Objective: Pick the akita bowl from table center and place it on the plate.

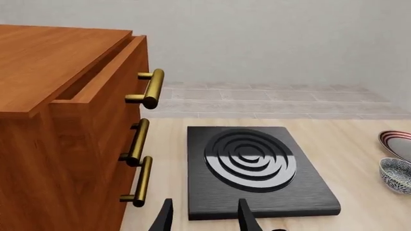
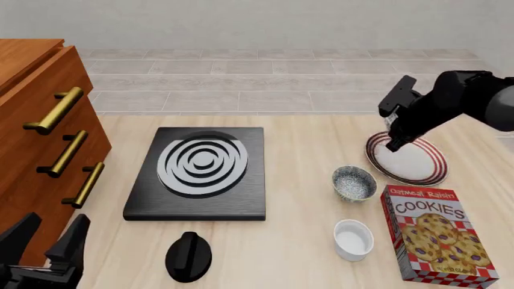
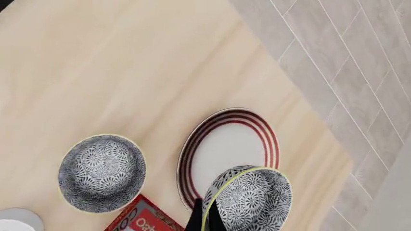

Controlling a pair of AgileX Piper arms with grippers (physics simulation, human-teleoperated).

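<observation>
While the right gripper (image 3: 204, 219) is pinching the akita bowl (image 3: 249, 197) above the plate (image 3: 228, 149), the left gripper (image 1: 204, 216) is sitting spread at lower left.

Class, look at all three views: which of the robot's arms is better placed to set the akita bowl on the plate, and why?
Right. Its end effector already grips the akita bowl above the plate. The left end effector sits open near the drawer cabinet, far across the table.
</observation>
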